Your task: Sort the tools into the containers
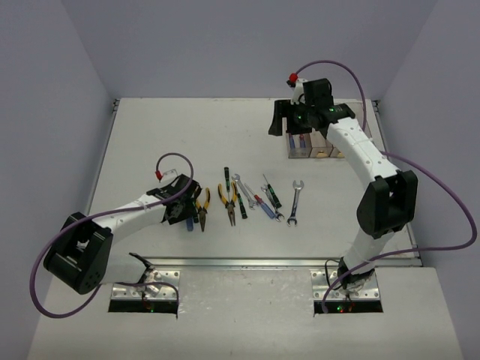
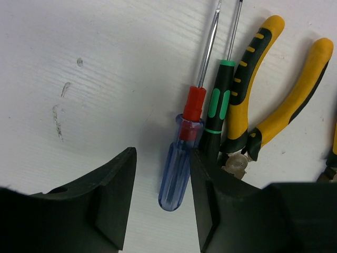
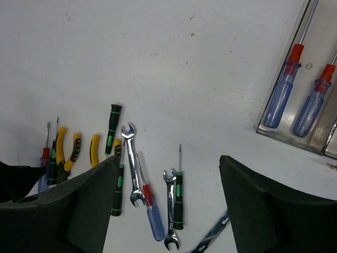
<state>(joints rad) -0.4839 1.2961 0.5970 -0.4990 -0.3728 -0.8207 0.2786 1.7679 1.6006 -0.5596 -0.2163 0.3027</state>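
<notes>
Toward the bench's near edge, the left tool straddles the blue-handled screwdriver, jaws spread, not pinching; by the far edge, the right tool hangs spread and empty beside the bins.

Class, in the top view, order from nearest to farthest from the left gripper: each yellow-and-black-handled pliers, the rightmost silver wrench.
From the left gripper:
1. Left yellow-and-black-handled pliers, just beside it.
2. Right yellow-and-black-handled pliers, mid-row.
3. Rightmost silver wrench, row's right end.
</notes>
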